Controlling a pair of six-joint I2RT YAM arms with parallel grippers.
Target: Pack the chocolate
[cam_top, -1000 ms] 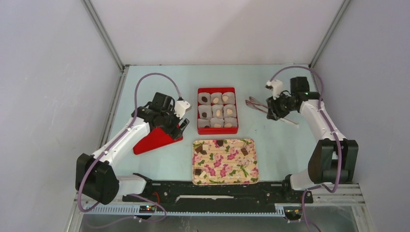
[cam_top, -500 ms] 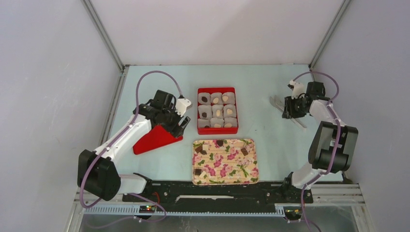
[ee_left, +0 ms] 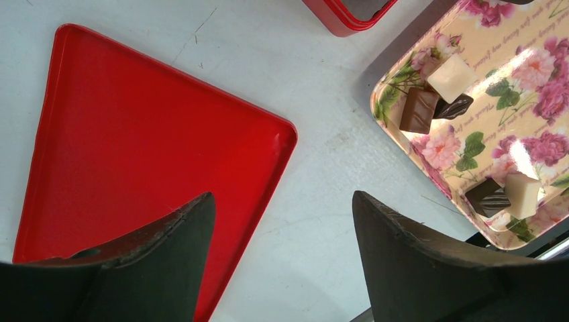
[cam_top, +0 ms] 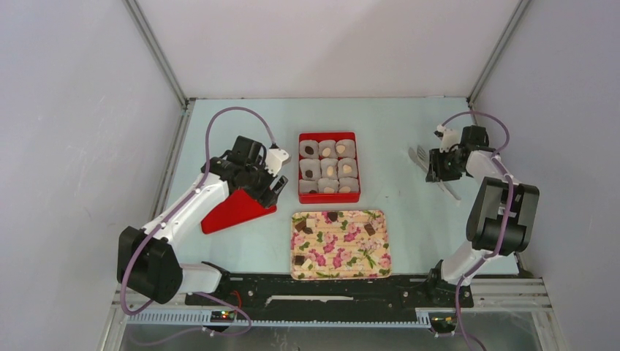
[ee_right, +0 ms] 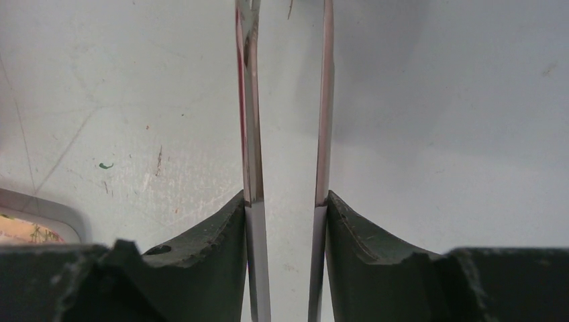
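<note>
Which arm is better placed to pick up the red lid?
Left. The left fingers are open over the lid, beside the box; the right fingers are far off to the side, around the tongs.

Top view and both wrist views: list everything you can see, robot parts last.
Table: one, pale blue-green, under everything.
Red box: one, red, mid-table.
Paper cups: nine, grey, three rows inside the red box.
Boxed chocolate: pale cream and dark brown, in the cups; exact count unclear.
Floral tray: one, cream with pink flowers, just nearer than the box.
Tray chocolate: several, white and brown, on its far and left parts.
Red lid: one, red, left of the box.
Tongs: one, metal, far right.
Left hand: black fingers, open, above the lid.
Right hand: black fingers, around the tongs.
</note>
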